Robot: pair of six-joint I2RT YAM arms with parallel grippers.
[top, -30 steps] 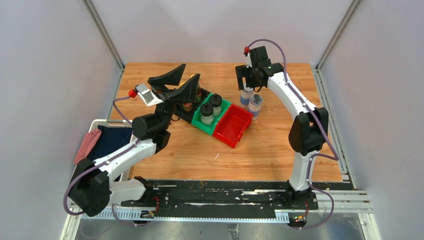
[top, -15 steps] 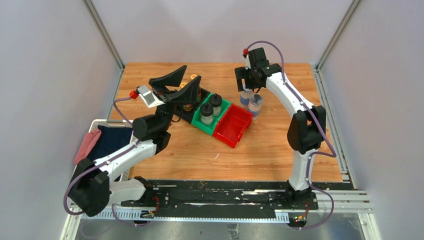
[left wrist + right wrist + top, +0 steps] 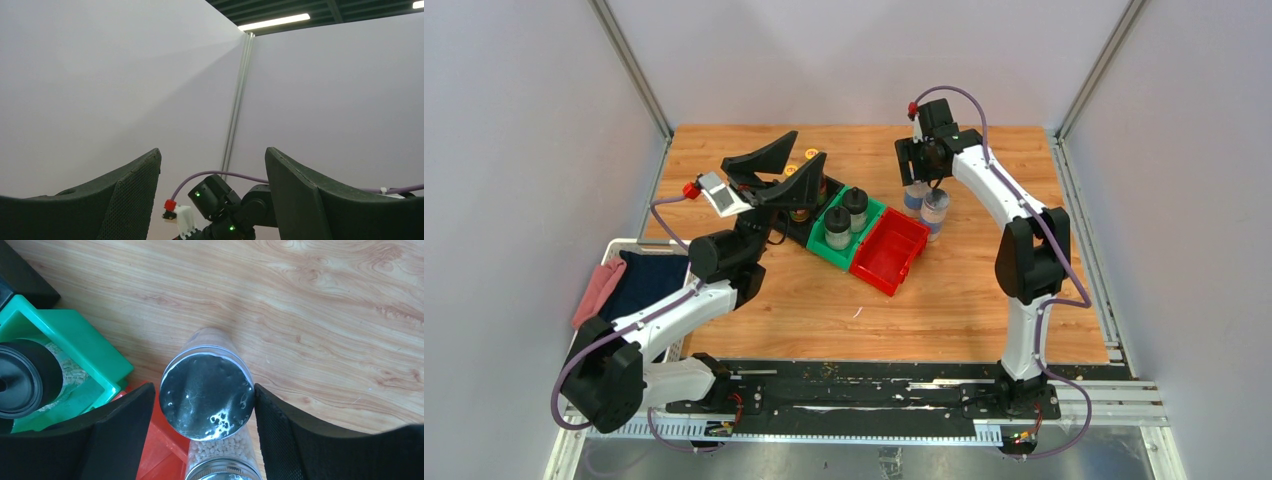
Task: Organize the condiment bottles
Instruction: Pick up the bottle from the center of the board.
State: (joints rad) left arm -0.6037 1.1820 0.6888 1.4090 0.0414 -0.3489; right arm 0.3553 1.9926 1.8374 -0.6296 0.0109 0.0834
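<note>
Vertically, lid uppermost, one silver-lidded shaker (image 3: 200,375) is being closed on at its sides by the right gripper (image 3: 205,396); the left gripper (image 3: 212,156) is held spread, empty.

Bright, even overhead light; soft shadows; glare on shaker lid (image 3: 207,390)

The bench (image 3: 984,290) is orange-brown wood with wavy grain. Beside the black bin (image 3: 22,282) come the green bin (image 3: 876,208) and the red bin (image 3: 894,250). The shakers (image 3: 935,208) have silver lids, blue labels and whitish grains. The squat bottles (image 3: 838,228) have black caps.
</note>
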